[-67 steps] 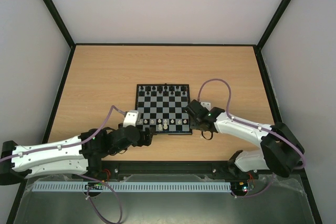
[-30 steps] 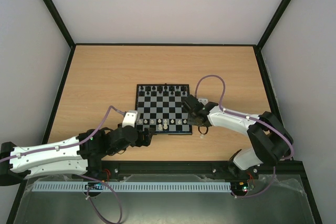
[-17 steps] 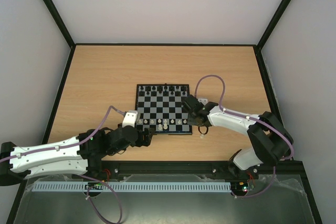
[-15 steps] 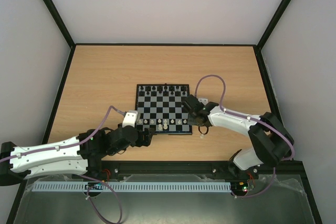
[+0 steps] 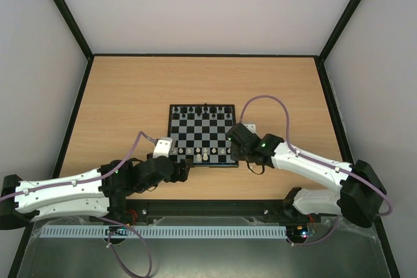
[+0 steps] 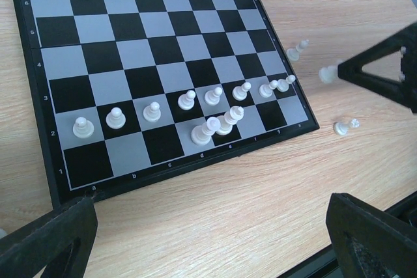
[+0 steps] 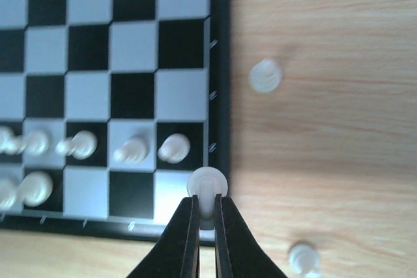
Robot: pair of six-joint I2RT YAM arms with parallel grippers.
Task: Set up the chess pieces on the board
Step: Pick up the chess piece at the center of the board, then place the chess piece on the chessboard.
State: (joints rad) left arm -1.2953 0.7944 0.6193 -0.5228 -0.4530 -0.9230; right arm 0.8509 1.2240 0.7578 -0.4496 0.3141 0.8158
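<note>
Wooden tabletop (image 5: 130, 96); far edge of board (image 6: 130, 56) outside left-wrist view

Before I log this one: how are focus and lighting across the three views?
Top view: even, soft light, no glare, but the chess pieces are too small to tell apart. Left wrist view: the board is sharp, the arm's fingers at the bottom corners dark and soft. Right wrist view: soft focus throughout; the white piece pinched in the right hand looks hazy.
</note>
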